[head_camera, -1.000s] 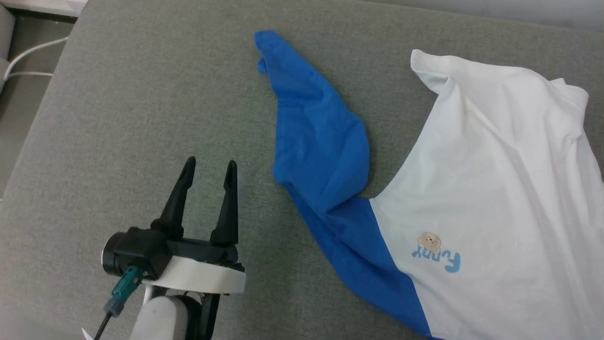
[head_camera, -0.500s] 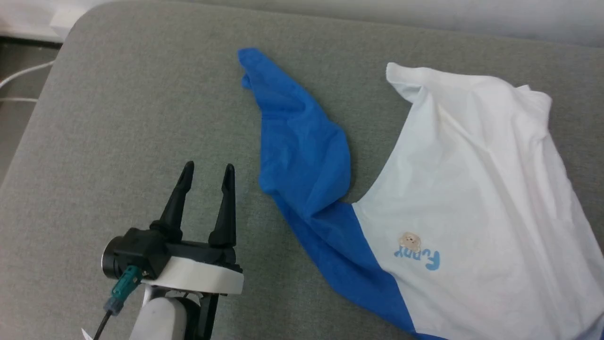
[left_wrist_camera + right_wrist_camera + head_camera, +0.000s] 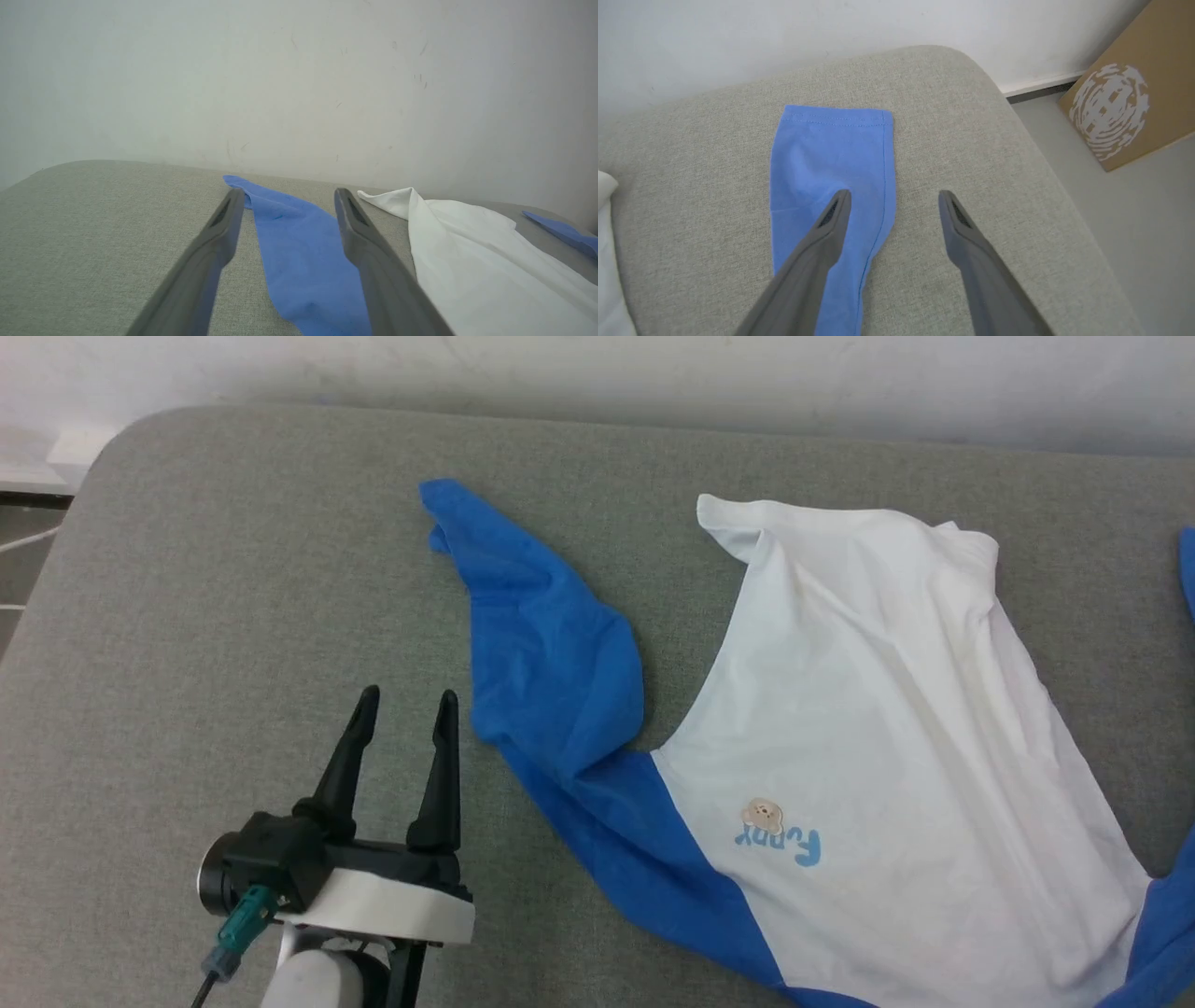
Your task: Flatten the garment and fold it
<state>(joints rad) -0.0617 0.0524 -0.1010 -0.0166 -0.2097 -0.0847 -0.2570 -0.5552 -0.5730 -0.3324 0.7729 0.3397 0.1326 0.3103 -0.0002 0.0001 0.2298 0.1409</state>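
The garment (image 3: 868, 728) lies spread on the grey cushion (image 3: 233, 569), white body face up with a tan bear patch (image 3: 763, 815) and light-blue lettering. Its left blue sleeve (image 3: 551, 663) is bent and wrinkled, cuff toward the far edge. My left gripper (image 3: 403, 705) hovers open just left of that sleeve, nothing between its fingers; its wrist view has the same sleeve (image 3: 299, 252) showing between them. My right gripper (image 3: 894, 198) is open above the other blue sleeve (image 3: 831, 158), which lies flat with its cuff away from me.
A pale wall (image 3: 653, 378) runs behind the cushion's far edge. The cushion's rounded right corner drops to a grey floor (image 3: 1139, 210), where a brown cardboard box (image 3: 1115, 107) stands. White cables lie on the floor (image 3: 23, 541) past the left edge.
The head camera has tilted up, so the whole scene sits lower and further left and the wall shows. The garment holds its place on the cushion, and the left gripper has moved a little closer to the left sleeve.
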